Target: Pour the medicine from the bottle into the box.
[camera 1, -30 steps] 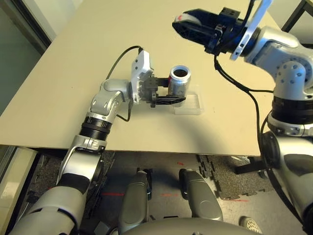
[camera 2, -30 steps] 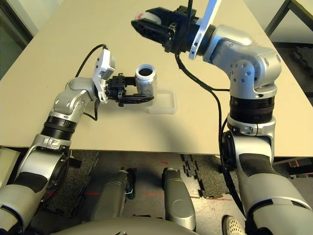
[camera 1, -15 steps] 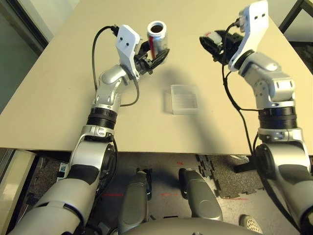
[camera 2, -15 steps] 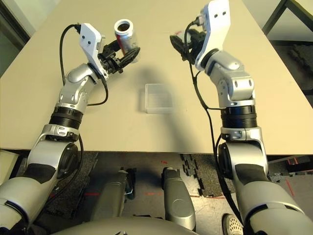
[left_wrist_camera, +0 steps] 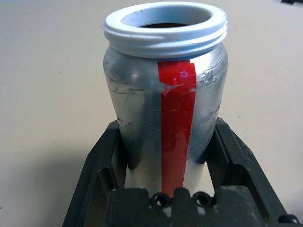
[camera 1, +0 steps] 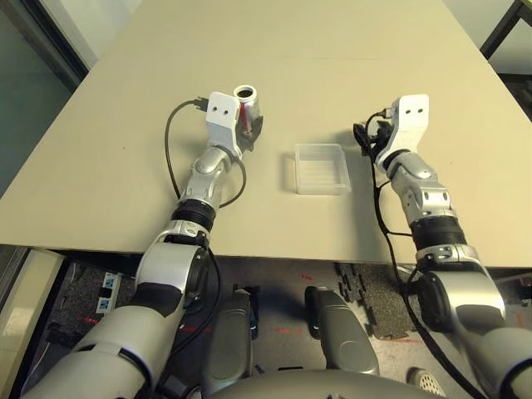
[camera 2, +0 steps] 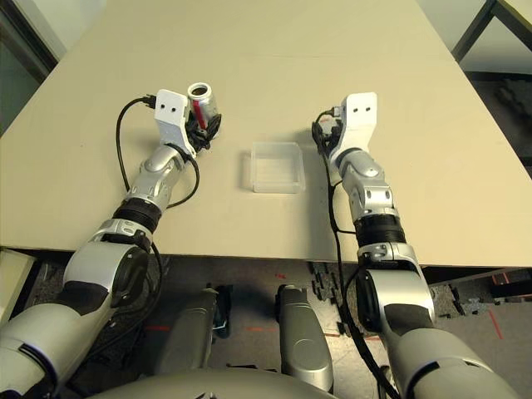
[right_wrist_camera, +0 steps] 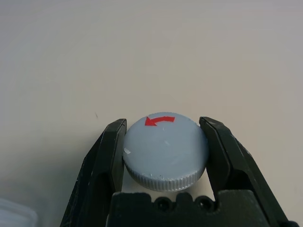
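On the beige table point(camera 1: 100, 166), the box point(camera 1: 320, 169) lies flat.

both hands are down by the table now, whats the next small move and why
Probably open the right gripper and let go of the cap. The bottle stands upright and uncapped to the left of the box, apparently on or just above the table. The right gripper is shut on the cap, so setting it down on the table would plausibly follow.
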Robot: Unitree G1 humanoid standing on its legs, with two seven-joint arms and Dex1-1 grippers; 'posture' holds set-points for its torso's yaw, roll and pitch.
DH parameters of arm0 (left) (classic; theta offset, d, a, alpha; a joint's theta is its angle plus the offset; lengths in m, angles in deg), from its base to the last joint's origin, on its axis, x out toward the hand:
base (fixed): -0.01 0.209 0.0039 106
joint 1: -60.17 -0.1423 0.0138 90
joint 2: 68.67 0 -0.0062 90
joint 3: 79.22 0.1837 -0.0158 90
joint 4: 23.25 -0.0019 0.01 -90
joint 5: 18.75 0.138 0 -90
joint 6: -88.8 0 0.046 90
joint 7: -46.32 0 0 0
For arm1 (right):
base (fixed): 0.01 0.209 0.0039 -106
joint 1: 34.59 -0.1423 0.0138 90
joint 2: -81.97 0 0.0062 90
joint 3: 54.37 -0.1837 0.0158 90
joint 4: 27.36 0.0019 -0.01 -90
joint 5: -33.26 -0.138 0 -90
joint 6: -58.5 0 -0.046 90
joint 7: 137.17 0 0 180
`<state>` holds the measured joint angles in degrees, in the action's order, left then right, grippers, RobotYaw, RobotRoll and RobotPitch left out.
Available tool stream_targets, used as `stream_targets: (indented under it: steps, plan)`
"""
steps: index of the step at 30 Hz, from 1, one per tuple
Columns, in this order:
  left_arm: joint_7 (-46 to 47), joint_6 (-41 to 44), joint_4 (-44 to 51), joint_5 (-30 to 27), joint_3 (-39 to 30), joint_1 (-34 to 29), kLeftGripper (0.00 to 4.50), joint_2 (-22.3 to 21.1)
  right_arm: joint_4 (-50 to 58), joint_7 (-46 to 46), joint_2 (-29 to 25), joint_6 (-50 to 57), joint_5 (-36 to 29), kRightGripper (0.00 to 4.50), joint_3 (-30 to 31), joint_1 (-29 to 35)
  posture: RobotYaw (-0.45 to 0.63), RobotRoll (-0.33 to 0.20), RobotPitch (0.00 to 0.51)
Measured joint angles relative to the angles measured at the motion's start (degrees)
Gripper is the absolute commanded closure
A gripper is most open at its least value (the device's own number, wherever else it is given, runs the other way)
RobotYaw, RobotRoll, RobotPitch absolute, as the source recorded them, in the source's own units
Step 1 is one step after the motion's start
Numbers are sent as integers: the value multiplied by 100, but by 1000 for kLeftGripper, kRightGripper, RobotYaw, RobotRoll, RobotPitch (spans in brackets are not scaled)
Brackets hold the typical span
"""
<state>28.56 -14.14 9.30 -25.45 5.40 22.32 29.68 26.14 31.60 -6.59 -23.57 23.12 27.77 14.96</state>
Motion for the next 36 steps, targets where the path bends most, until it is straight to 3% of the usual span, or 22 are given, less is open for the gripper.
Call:
stream_targets:
  steps: [1,7,16,23,29,36]
  plan:
    - [-8,-6,0,0,-18,0,1949,0,-5,0,0,-22,0,1920,-11,0,-150,0,150]
    - [-106,-23,0,-1,-38,0,1949,-7,-129,-6,-3,-60,-1,0,-24,-1,-156,0,157]
    - [-251,-25,-199,-6,-156,123,1950,-53,210,-188,-225,268,-11,0,-12,5,-159,0,167]
    - [-304,-25,-440,-7,-311,366,1950,-294,2489,-745,-1253,2144,-322,0,-72,134,-172,0,179]
    - [-327,-24,-675,-7,-448,564,1951,-564,4287,-2164,-2824,3990,-1155,0,-44,784,-192,0,183]
    - [-343,-22,-877,-1,-468,682,1951,-522,4937,-2936,-3310,4913,-1753,0,19,1069,-197,0,185]
